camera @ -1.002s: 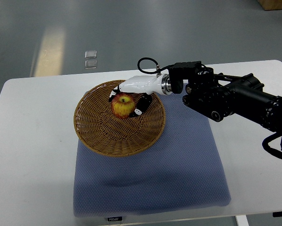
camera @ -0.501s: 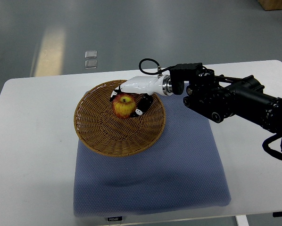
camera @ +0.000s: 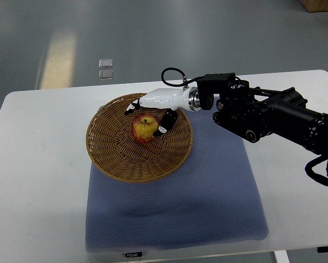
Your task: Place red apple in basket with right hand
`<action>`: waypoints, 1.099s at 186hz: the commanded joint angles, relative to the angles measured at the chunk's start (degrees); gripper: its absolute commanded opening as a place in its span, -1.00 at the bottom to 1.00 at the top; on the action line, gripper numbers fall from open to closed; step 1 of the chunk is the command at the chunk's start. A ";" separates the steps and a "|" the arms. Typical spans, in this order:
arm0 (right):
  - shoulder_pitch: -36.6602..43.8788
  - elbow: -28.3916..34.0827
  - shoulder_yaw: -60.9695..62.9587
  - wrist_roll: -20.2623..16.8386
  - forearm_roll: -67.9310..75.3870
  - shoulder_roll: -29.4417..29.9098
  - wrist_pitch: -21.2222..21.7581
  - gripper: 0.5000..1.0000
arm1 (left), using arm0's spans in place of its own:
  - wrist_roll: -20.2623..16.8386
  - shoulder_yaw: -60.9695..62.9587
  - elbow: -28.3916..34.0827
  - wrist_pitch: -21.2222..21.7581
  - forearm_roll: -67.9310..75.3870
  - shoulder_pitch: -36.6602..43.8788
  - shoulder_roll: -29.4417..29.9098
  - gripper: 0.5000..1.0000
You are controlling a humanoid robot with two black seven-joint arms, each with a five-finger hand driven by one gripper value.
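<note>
Grey polished flooring is filling the background of the top view, with a pale streak of light lying across it and two small clear squares (camera: 105,68) sitting near the far edge of a white table (camera: 38,164). A blue textured mat (camera: 208,197) is covering the middle of the table, its surface finely dimpled, and a round woven wicker basket (camera: 106,153) is resting partly on the mat's far left corner and partly on bare tabletop. The red apple (camera: 144,129) is lying inside the basket, a little toward its far right side, red with a yellowish patch around the stem dimple. The right hand (camera: 153,107), glossy white with dark fingertips, is hovering just over the apple's far side, its arm (camera: 268,118), black and blocky, reaching in from the picture's right. Its fingers (camera: 165,123) are standing spread around the fruit, one dark tip just beside the apple on the right and another near its far left; they seem to be clear of the skin, though the angle is making contact hard to judge.
</note>
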 commanded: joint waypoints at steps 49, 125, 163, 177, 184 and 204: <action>2.37 0.00 0.81 0.44 1.01 0.00 0.26 0.63 | 0.03 0.00 0.00 0.05 0.01 0.00 0.00 1.00; 5.63 -0.09 2.75 0.53 7.77 -4.40 0.00 0.65 | 0.03 0.00 0.00 0.05 -0.08 0.00 0.00 1.00; 5.10 -0.26 7.14 0.53 16.39 -7.74 0.26 0.65 | 0.03 0.00 0.00 -0.04 0.01 0.00 0.00 1.00; 2.82 -0.35 11.27 0.70 26.57 -10.02 0.26 0.65 | 0.03 0.00 0.00 -0.04 0.01 0.00 0.00 1.00; 1.85 -0.35 12.59 0.70 29.92 -10.90 0.26 0.65 | 0.03 0.00 0.00 -0.04 0.01 0.00 0.00 1.00; 0.00 -0.35 16.90 0.62 40.38 -12.13 0.53 0.65 | -0.06 0.00 0.00 -0.04 0.01 0.00 0.00 1.00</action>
